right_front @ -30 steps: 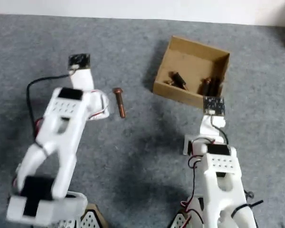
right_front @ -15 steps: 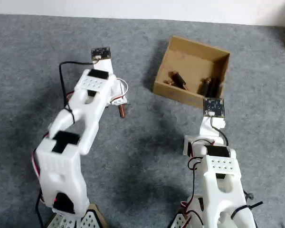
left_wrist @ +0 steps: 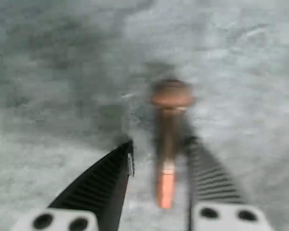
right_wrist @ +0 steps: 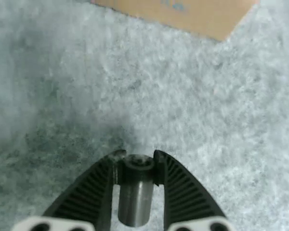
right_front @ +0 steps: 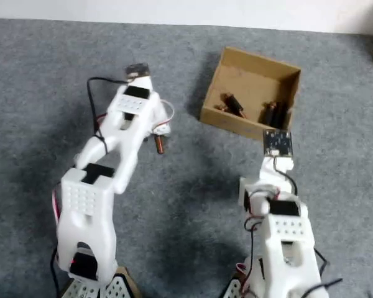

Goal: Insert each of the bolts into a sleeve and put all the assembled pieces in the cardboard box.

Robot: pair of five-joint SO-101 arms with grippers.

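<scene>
Copper bolt [left_wrist: 168, 125], one, between released left hand [left_wrist: 160, 143], right hand [right_wrist: 136, 156] grasping one sleeve [right_wrist: 135, 192], one cardboard box [right_front: 230, 122]

The bolt [left_wrist: 167, 144] is copper-coloured, with a wide round head. It lies flat on the grey surface between the spread fingers of the left gripper [left_wrist: 160, 143], nearer to one of them. The sleeve [right_wrist: 134, 192] is a dark grey cylinder, clamped between the fingers of the right gripper [right_wrist: 136, 156], just beside the cardboard box [right_front: 232, 124]. The box is open on top. Inside lie several assembled pieces [right_front: 234, 104], dark with copper ends, some near the front wall.
</scene>
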